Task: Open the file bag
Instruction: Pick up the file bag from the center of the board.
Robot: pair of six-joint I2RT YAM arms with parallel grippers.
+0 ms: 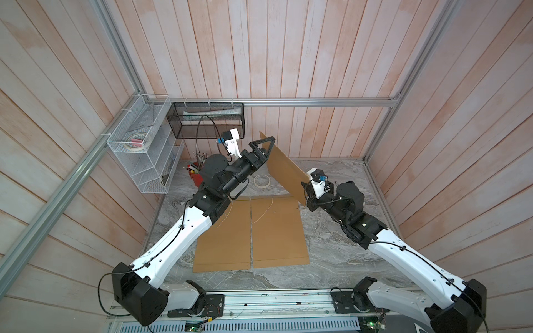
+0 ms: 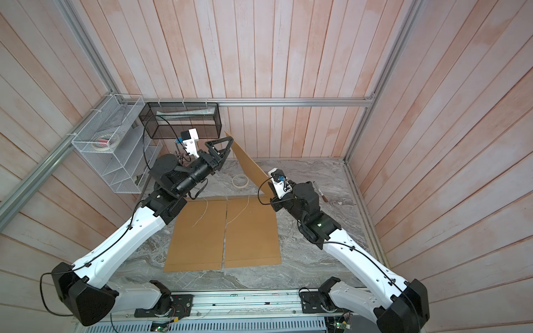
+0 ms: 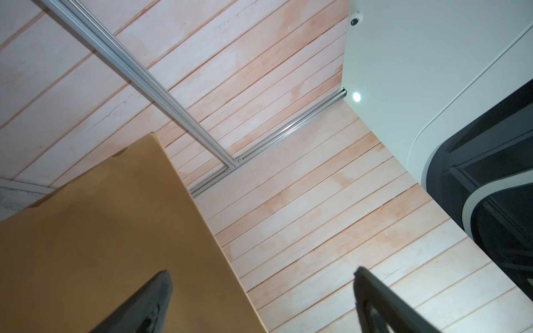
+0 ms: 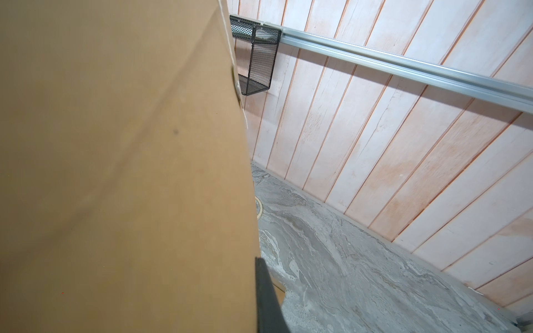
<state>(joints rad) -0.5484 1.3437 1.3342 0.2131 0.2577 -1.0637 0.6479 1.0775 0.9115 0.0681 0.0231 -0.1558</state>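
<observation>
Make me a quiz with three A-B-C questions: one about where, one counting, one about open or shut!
1. Where is the red cup? A) near the white wire rack B) on a file bag C) in a gripper
2. How many file bags lie flat on the table? A) one B) two C) four
3. The left gripper is: A) open B) shut on a bag C) shut on tape
Answers: 1A, it stands by the rack; 2B, two lie side by side; 3A, its jaws stand apart.

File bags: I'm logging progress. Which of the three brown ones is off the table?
The raised file bag, gripped by the right hand and held up on edge; the two flat file bags lie side by side on the table.
</observation>
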